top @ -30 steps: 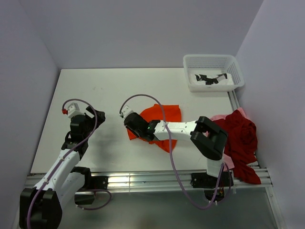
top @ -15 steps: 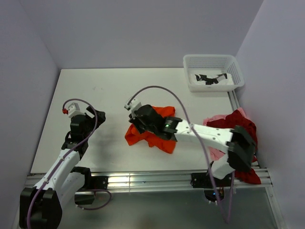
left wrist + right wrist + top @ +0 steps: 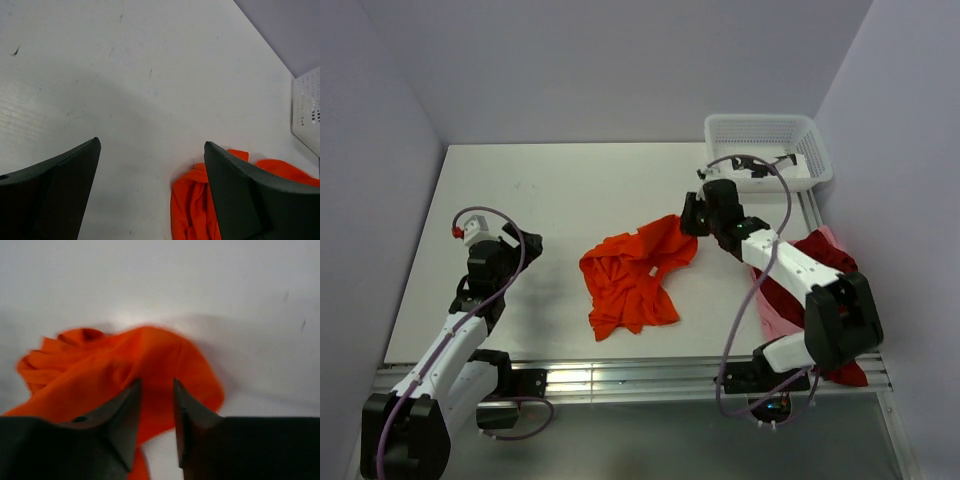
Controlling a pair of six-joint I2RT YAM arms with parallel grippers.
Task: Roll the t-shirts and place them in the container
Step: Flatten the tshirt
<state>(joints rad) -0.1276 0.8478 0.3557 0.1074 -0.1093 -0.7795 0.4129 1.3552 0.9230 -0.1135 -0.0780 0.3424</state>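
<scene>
The orange shirt [image 3: 635,275] lay crumpled mid-surface [image 3: 550,190], its far right corner at the right end effector [image 3: 688,215]. Those jaws stood narrowly apart over the cloth; whether they pinched it could not be told. The left end effector [image 3: 151,145] hung spread wide and empty, well left. A red shirt [image 3: 825,265] and a pink shirt [image 3: 770,320] lay heaped at the right edge.

plain bright orange t-shirt [image 3: 632,275], dark red t-shirt [image 3: 830,268], pale pink t-shirt [image 3: 777,322], white mesh basket [image 3: 760,128], white table [image 3: 550,190], pale lavender walls [image 3: 620,70]
</scene>
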